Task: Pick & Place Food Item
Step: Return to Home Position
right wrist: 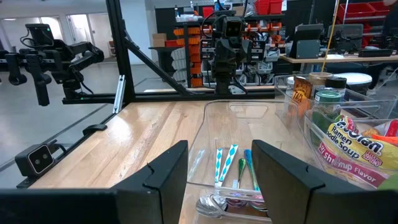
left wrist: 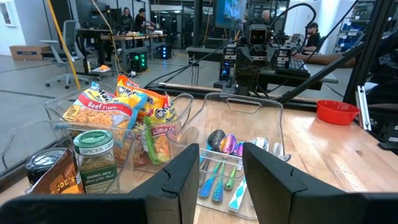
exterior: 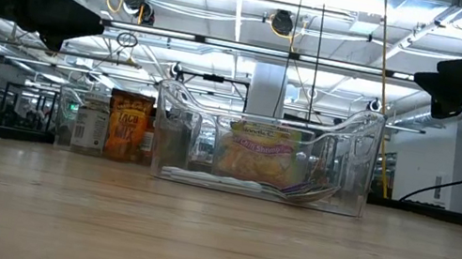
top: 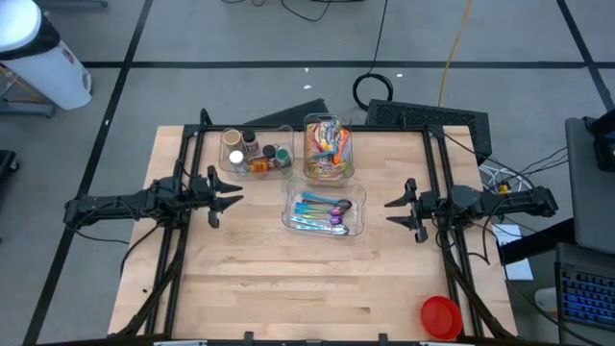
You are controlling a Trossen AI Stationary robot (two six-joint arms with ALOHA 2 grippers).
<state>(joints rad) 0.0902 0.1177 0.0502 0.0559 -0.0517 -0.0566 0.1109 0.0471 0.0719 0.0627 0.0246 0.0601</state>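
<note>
A clear bin (top: 329, 147) at the table's far middle holds several ramen and snack packets; it also shows in the left wrist view (left wrist: 124, 118) and the right wrist view (right wrist: 354, 149). My left gripper (top: 223, 200) is open and empty above the table's left side. My right gripper (top: 402, 211) is open and empty above the right side. Both face the middle bins.
A clear bin with colourful spoons (top: 325, 212) stands at the table's middle. A clear bin with spice jars and cans (top: 256, 152) stands at the far left. A red bowl (top: 441, 316) sits at the near right corner. Bare wood lies along the near side.
</note>
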